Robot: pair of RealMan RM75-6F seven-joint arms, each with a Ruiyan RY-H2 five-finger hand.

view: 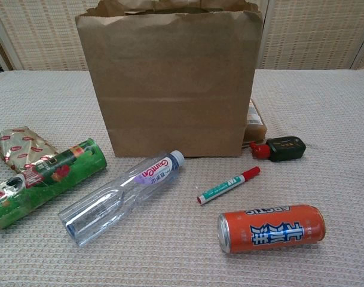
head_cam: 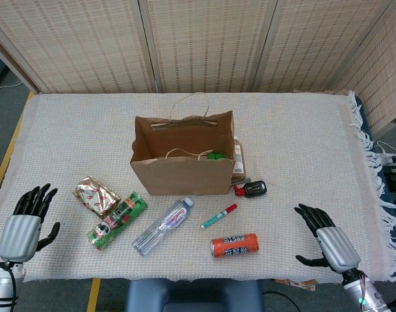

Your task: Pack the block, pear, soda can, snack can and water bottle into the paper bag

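Observation:
The brown paper bag (head_cam: 184, 172) (view: 170, 89) stands upright mid-table, its mouth open; a green thing (head_cam: 214, 156) shows inside it. On the cloth in front lie the clear water bottle (head_cam: 161, 227) (view: 119, 199), the orange soda can (head_cam: 235, 245) (view: 271, 228) and the green snack can (head_cam: 117, 220) (view: 41, 181), all on their sides. My left hand (head_cam: 23, 224) hovers open at the table's near-left corner, well left of the snack can. Open as well, my right hand (head_cam: 329, 242) stays at the near-right, right of the soda can. Neither hand shows in the chest view.
A foil snack packet (head_cam: 97, 194) (view: 21, 147) lies beside the snack can. A marker (head_cam: 218, 216) (view: 228, 185) lies between bottle and soda can. A small black and red device (head_cam: 251, 189) (view: 280, 148) and a flat pack (view: 255, 121) sit at the bag's right.

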